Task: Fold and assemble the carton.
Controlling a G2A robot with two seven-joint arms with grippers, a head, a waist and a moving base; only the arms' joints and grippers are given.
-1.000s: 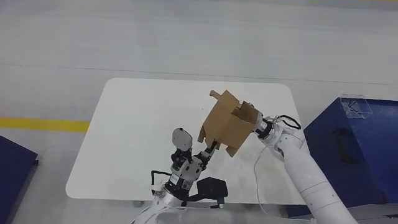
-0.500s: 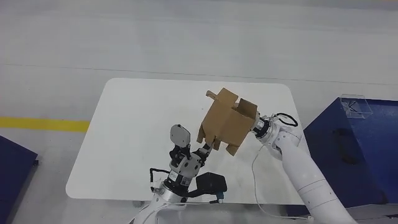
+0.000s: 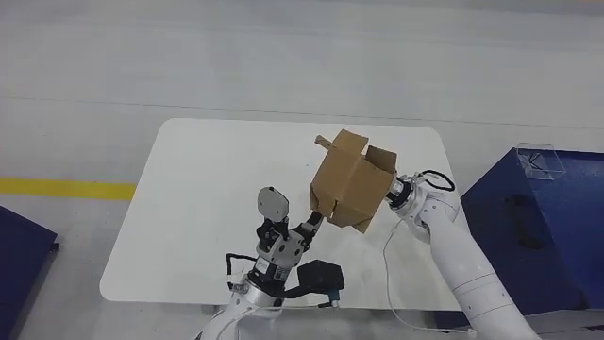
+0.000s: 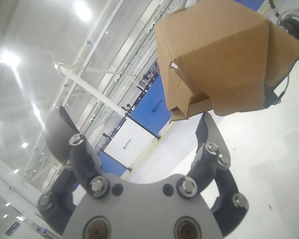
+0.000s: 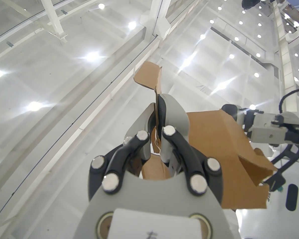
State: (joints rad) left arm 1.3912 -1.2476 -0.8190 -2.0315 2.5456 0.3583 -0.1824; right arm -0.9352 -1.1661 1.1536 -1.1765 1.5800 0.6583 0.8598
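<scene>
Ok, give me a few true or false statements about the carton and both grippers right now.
1. The right gripper is shut on a panel of the carton. True.
2. The left gripper is open. True.
3. The carton lies flat on the table. False: it is held up off the table, opened into a box shape.
4. The left gripper's fingers clamp a bottom flap. False: they are spread apart, close under the carton.

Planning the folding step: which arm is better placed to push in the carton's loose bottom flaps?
Left, likely. The left gripper is open, close to the carton's loose flaps; the right gripper is shut on the carton, holding it up.
</scene>
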